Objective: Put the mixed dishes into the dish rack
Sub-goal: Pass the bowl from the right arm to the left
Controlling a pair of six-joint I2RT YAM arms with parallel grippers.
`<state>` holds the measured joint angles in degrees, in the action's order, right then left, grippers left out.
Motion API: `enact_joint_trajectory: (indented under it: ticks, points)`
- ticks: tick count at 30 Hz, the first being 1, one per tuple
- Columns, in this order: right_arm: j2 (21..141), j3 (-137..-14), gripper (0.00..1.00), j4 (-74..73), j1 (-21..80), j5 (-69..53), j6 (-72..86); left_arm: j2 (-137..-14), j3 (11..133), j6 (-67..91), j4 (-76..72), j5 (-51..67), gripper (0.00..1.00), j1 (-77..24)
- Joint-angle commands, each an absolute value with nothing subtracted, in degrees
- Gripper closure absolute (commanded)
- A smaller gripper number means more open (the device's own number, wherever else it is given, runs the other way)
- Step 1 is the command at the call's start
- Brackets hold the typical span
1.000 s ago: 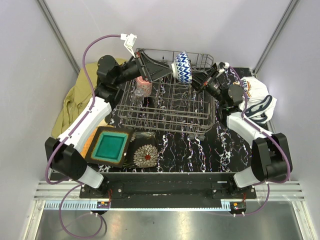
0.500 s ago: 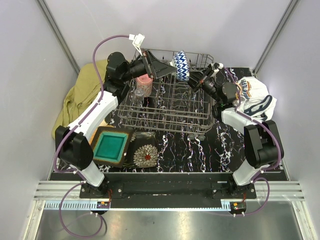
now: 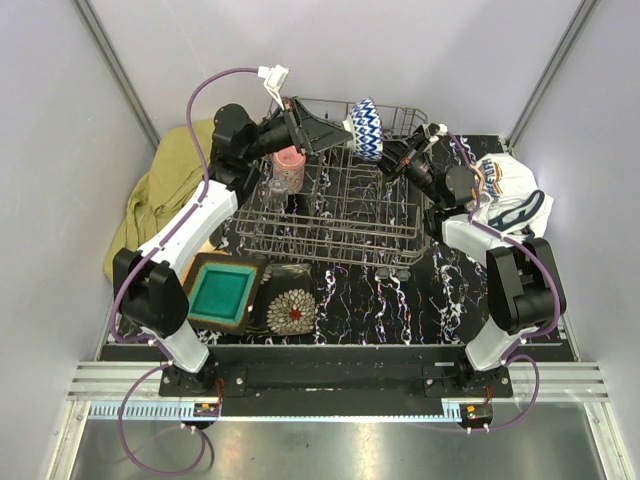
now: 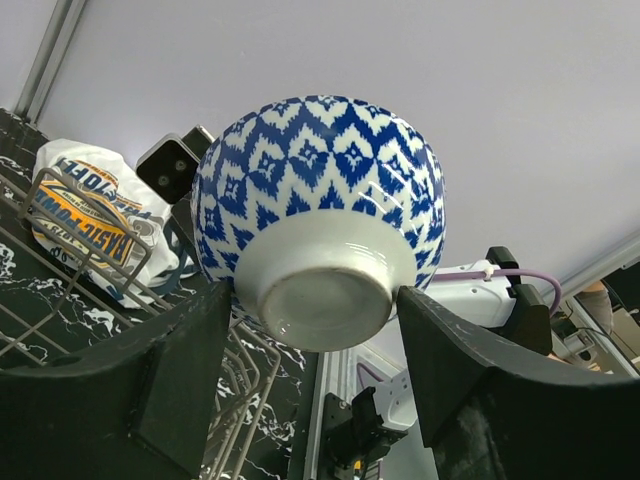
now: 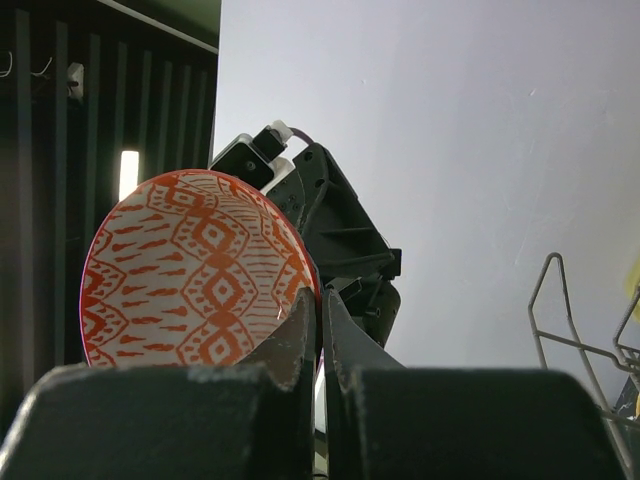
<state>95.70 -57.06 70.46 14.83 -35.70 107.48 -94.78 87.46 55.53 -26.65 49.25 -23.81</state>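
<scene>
A bowl [image 3: 367, 130], blue-and-white diamond pattern outside and orange pattern inside [image 5: 190, 270], hangs on edge over the far rim of the grey wire dish rack [image 3: 330, 215]. My right gripper [image 3: 384, 156] is shut on its rim, and its fingertips [image 5: 300, 318] pinch that rim. My left gripper [image 3: 343, 128] faces the bowl's white foot [image 4: 320, 300] with one finger on either side, close to it, jaws open. A pink cup [image 3: 289, 168] and a clear glass [image 3: 275, 188] stand in the rack's left part.
A teal square plate [image 3: 220, 291] and a dark floral plate [image 3: 291, 310] lie in front of the rack on the black marbled table. An olive-yellow cloth [image 3: 160, 195] lies at the left, a white printed cloth [image 3: 510, 205] at the right.
Both arms shifted toward the back with the bowl. The left gripper's fingers have drawn in around the bowl's foot. The right gripper stays shut on the rim.
</scene>
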Motion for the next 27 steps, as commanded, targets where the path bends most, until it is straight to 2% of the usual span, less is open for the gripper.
enact_joint_trajectory:
  ticks: [1,7,27]
  points:
    - [94.5,-59.2,1.0,75.0,14.5,-36.6,108.5,-94.9,91.5,56.6,-30.9,50.5,0.29,-23.6]
    - [94.4,-58.6,1.0,74.8,14.5,-37.3,108.3,-95.3,92.5,56.3,-30.2,50.4,0.21,-23.5]
    - [94.8,-59.5,1.0,74.8,14.5,-36.7,108.2,-94.8,90.8,54.2,-27.3,51.9,0.25,-23.6]
